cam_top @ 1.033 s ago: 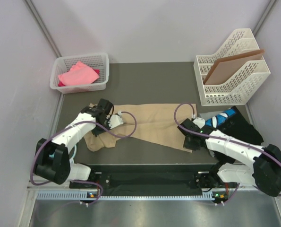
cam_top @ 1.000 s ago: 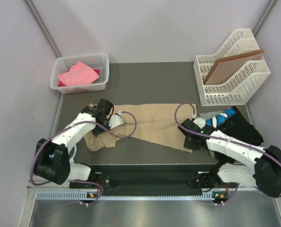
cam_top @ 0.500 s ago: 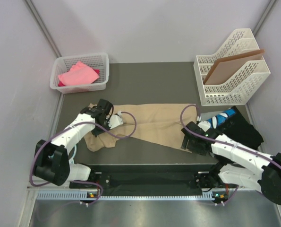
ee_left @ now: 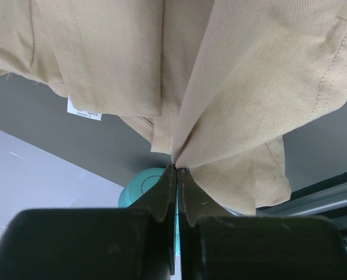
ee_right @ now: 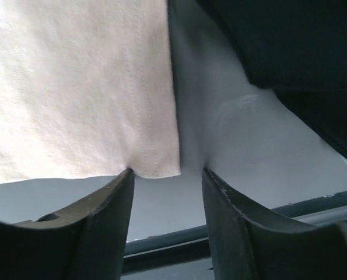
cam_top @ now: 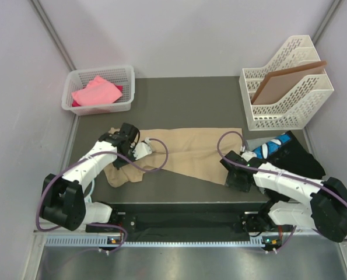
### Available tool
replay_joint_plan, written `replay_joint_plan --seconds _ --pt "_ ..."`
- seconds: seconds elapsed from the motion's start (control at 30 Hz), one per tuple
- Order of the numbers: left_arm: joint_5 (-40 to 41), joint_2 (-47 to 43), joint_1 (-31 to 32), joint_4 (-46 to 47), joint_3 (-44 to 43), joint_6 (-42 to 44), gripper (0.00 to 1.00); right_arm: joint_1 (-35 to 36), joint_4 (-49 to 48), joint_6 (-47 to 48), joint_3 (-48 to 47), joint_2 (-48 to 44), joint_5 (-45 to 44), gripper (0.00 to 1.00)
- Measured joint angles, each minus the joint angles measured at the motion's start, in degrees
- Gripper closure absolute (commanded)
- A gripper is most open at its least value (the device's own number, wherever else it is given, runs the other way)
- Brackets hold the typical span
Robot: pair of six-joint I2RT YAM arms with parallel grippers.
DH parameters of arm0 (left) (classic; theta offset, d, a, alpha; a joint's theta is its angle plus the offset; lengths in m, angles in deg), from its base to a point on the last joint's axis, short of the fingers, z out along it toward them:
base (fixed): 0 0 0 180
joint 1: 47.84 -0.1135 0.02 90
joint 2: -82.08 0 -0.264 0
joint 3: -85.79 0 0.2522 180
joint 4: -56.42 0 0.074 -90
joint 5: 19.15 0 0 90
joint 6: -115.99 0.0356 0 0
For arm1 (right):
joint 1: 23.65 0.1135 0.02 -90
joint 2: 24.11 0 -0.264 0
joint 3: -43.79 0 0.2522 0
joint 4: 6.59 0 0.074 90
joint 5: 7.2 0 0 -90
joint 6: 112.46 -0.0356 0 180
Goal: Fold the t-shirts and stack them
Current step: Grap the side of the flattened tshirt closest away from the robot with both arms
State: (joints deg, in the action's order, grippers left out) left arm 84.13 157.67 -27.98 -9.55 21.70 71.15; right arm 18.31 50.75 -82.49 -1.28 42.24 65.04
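Note:
A tan t-shirt lies spread across the middle of the dark table. My left gripper is shut on a pinched fold of it near its left end; a small white neck label shows there. My right gripper is open and low at the shirt's near right corner, its jaws on either side of that corner. A pink t-shirt lies in a white basket. Black and blue t-shirts lie heaped at the right, the black one also in the right wrist view.
The white basket stands at the back left. A white file rack with a brown board stands at the back right. A teal round object sits by the table's left edge under my left wrist.
My right gripper drifted slightly right along the shirt's near edge, then came back to the near right corner. My left gripper keeps its hold without moving.

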Motion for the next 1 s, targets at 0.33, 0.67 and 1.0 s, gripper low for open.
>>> replay_joint_plan --seconds 0.33,0.67,1.0 --pt "0.2 -0.8 0.0 0.1 0.9 0.0 1.0 0.0 -2.9 0.6 -1.7 3.1 0.0 0.67" --pt "0.9 -1.3 0.0 0.2 1.6 0.2 1.0 0.0 -4.9 0.4 -1.7 3.2 0.5 0.95" --pt "1.0 -1.5 0.0 0.2 1.7 0.2 1.0 0.2 -2.7 0.4 -1.7 -0.6 0.9 1.0"
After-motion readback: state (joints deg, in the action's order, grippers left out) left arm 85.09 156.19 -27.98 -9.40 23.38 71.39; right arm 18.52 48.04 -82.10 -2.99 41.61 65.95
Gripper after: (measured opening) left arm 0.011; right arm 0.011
